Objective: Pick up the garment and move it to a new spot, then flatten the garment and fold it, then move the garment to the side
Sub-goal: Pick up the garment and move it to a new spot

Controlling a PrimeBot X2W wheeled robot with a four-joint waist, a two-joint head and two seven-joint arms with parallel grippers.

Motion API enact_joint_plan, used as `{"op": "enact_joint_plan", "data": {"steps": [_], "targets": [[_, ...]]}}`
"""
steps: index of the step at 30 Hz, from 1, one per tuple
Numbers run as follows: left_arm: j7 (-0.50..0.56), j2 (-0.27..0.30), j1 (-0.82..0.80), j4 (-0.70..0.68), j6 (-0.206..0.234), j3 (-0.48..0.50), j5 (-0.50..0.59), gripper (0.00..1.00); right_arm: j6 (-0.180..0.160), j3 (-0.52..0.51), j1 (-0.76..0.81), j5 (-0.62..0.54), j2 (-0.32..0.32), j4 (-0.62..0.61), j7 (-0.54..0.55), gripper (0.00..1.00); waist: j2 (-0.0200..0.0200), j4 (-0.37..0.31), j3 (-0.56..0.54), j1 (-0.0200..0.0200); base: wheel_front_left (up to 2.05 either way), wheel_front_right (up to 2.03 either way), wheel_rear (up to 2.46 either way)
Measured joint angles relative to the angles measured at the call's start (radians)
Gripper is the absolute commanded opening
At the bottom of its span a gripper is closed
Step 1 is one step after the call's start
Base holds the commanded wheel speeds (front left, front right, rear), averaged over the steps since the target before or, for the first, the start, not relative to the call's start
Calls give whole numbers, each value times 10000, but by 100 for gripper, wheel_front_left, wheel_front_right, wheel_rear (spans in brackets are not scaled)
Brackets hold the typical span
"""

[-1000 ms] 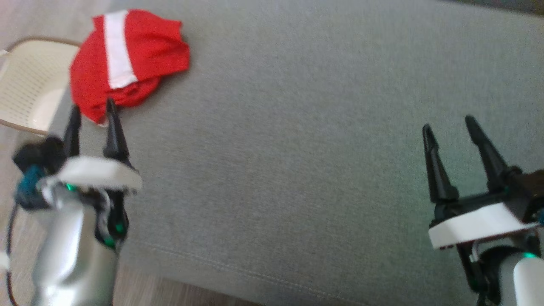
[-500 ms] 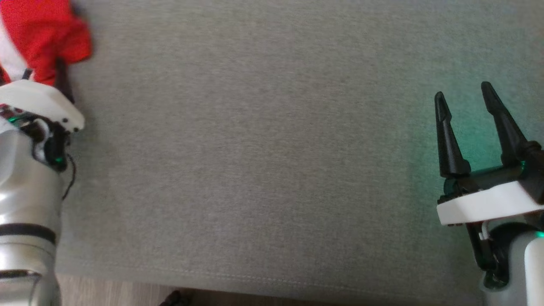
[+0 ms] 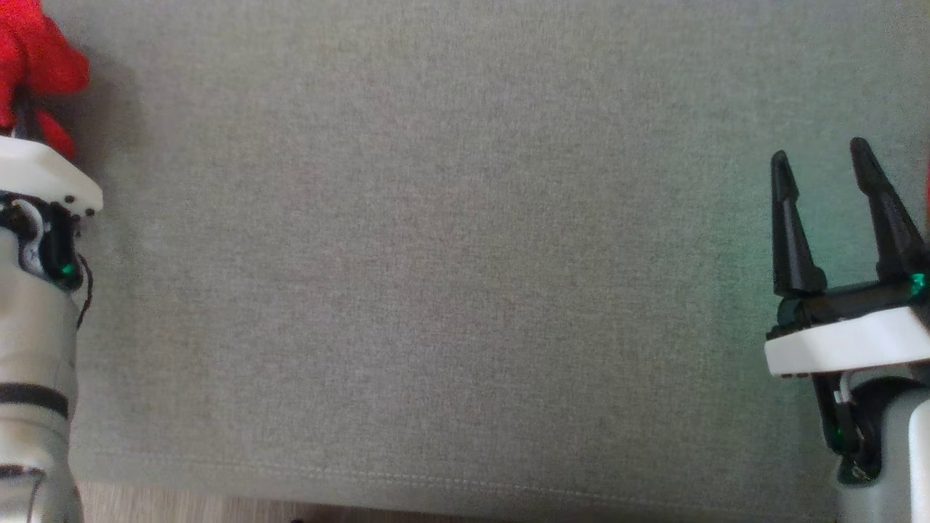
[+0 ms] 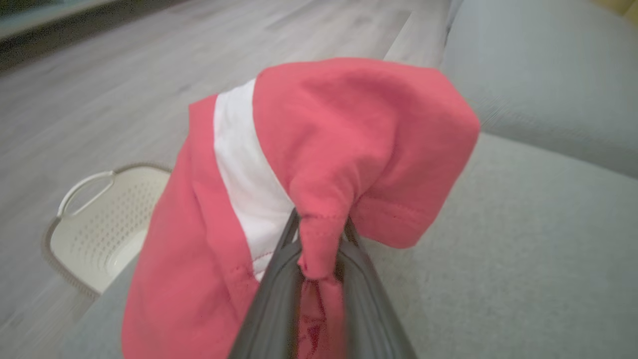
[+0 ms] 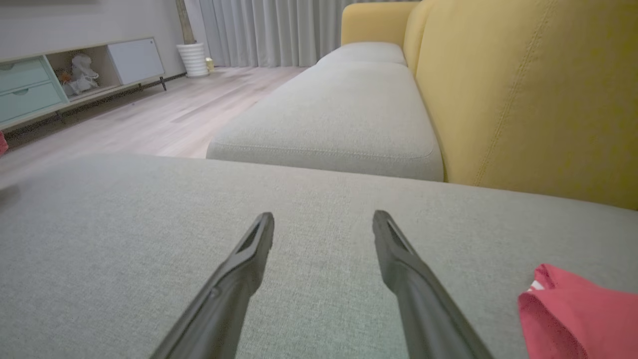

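The left tool (image 4: pixel 320 234), its pale forearm at the left edge of the grey sofa cushion (image 3: pixel 450 254), was clamped narrow on a bunched hem of the red, white-striped garment (image 4: pixel 359 129), which draped beyond its fingers. The right tool (image 3: pixel 821 154) stood spread wide, holding nothing, fingers pointing forward over the cushion. Farther off, a basket (image 4: pixel 99 219) sat on the floor.

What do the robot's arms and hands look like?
The left gripper and right gripper each have two long, dark, pointed fingers, a white block behind them and tiny green lights. The left forearm is silvery, with a black band and a thin black cable.
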Motion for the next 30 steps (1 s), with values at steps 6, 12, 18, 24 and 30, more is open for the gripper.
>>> {"op": "enact_joint_plan", "data": {"steps": [6, 12, 18, 24, 30], "targets": [[-6, 31, 1481, -2853, 314, 558, 360, 0, 0, -153, 53, 186, 73, 334, -301, 100, 0, 21, -802, 0, 0, 0, 0], [-8, -278, 4579, -6264, 759, 1012, 830, 0, 0, -201, 615, 483, 161, 704, -564, 100, 1, -118, -1893, -1, 0, 0, 0], [127, -934, 7328, -9208, 1166, 756, 1093, 0, 0, -217, 1173, 869, 192, 932, -686, 100, 0, -407, -2803, -1, 0, 0, 0], [1164, -1026, 8591, -11518, 1321, -52, 1452, 0, 0, -311, 1655, 1087, 205, 972, -738, 100, 1, -744, -3238, -1, 0, 0, 0], [1879, -1174, 8710, -12404, 1035, -1350, 1824, 0, 0, -67, 1634, 1087, 215, 888, -725, 100, 1, -1355, -3234, -1, 0, 0, 0]]}}
